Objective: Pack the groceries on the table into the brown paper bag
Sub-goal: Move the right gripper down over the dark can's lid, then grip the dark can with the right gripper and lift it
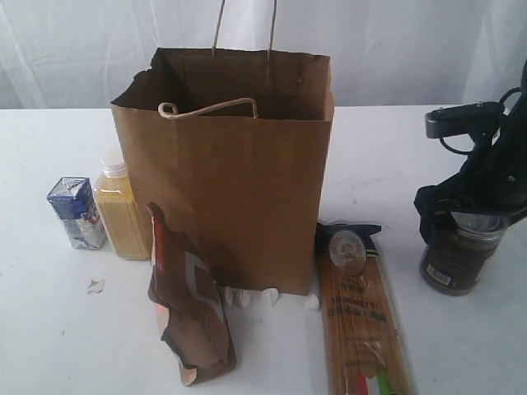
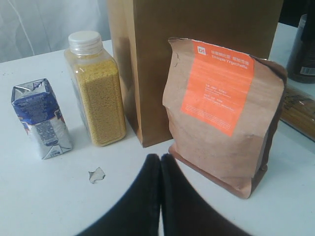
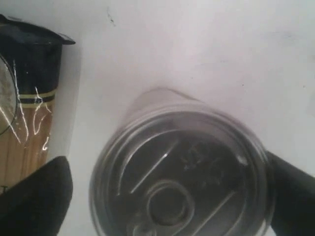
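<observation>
The brown paper bag [image 1: 239,181] stands open and upright in the middle of the table [image 1: 49,346]. To its left stand a blue-white carton [image 1: 76,212] and a yellow-filled bottle [image 1: 121,210]. A brown-orange pouch [image 1: 188,309] leans at the bag's front, and a spaghetti packet [image 1: 358,321] lies to the right. My right gripper [image 3: 162,196] is open, its fingers on either side of the dark clear-lidded jar [image 3: 182,172], with a gap on one side. My left gripper [image 2: 160,157] is shut and empty, well above the table facing the pouch [image 2: 224,113] and the bottle [image 2: 96,93].
Small white crumbs [image 1: 268,298] lie along the bag's front edge. A torn white scrap [image 1: 95,285] lies before the carton. A white curtain hangs behind the table. The spaghetti packet [image 3: 24,113] lies close beside the jar.
</observation>
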{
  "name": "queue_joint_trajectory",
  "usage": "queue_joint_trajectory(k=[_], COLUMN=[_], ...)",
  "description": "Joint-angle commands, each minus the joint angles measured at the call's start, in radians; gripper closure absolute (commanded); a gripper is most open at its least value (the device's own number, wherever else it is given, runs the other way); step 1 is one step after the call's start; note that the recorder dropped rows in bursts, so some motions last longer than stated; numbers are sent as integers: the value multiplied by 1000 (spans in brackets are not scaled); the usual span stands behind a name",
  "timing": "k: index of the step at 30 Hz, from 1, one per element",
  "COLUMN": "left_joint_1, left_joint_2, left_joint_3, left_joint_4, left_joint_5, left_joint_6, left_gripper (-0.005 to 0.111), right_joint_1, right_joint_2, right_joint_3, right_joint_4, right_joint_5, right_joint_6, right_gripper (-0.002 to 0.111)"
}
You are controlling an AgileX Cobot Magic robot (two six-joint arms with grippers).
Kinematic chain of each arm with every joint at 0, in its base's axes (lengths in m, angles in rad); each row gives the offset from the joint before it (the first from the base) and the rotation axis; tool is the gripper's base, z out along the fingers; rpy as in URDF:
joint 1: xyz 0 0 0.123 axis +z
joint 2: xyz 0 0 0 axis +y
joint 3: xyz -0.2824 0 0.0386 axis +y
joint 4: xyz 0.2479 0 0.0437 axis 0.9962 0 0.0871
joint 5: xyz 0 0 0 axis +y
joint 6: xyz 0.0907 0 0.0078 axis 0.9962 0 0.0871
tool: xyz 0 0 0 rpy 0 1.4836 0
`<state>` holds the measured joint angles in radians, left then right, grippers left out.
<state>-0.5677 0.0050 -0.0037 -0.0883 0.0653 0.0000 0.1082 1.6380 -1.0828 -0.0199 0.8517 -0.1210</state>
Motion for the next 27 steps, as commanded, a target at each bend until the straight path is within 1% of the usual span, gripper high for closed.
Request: queue_joint_trajectory(k=[1, 3, 4, 6, 9, 11, 14, 21, 27], left_joint_1=[-2, -2, -2, -2, -2, -2, -2, -2, -2], left_joint_2=[-5, -5, -5, -5, -5, -5, -5, -5, -5], left_joint_3=[4, 4, 4, 4, 4, 4, 4, 4, 4], left_joint_4=[-12, -12, -12, -12, -12, -12, -12, -12, -12], left_joint_5=[6, 6, 6, 6, 6, 6, 6, 6, 6], left_joint_6=[0, 0, 0, 0, 0, 0, 0, 0, 0], left_gripper=[106, 106, 106, 106, 106, 106, 106, 106, 106], right_joint_1=[1, 1, 1, 1, 1, 1, 1, 1, 1], right_joint_2=[27, 32, 32, 30, 29, 28, 18, -115, -266], right_joint_3=[-4, -4, -4, -4, -4, -4, -4, -14, -130], right_joint_4=[-7, -7, -7, -7, -7, -7, -7, 1, 34], right_joint_5=[-11, -15, -18, -20, -12, 0, 10, 13, 60], right_joint_6=[-10, -10, -10, -10, -10, -10, -10, -10, -10], right_gripper=[18, 19, 21, 31, 59, 81, 107, 108, 108])
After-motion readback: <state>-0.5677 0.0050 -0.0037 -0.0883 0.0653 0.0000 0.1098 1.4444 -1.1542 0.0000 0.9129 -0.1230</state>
